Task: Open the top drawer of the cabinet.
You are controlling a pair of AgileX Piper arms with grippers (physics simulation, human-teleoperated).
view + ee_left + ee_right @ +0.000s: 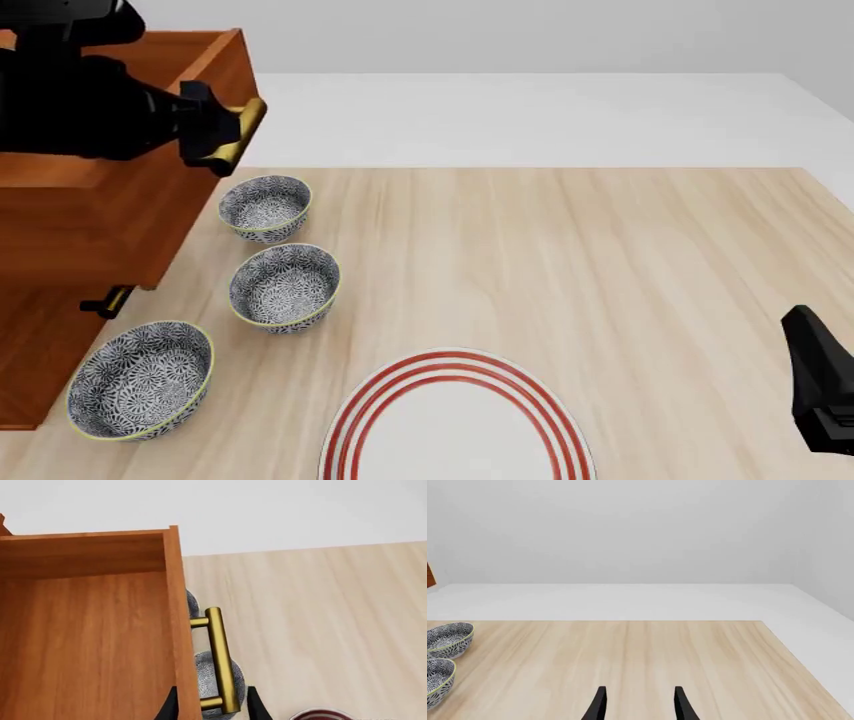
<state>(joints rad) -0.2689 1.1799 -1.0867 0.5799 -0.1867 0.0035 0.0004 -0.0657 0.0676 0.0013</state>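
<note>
Top drawer (pixel 127 150) sits pulled out from the cabinet (pixel 40 340) at the upper left of the front view, its brass handle (pixel 220 660) lying right between the left gripper (pixel 210 705) fingers. Jaws look open around the bar. Right gripper (pixel 637 702) hangs at lower right, jaws parted, holding nothing, above bare table (pixel 641 280).

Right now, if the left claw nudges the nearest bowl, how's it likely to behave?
The nearest bowl looks like rigid glazed ceramic, so probably stiff and breakable. It sits upright on a smooth table, so a low push would likely slide it; a push at the rim might tip it.
</note>
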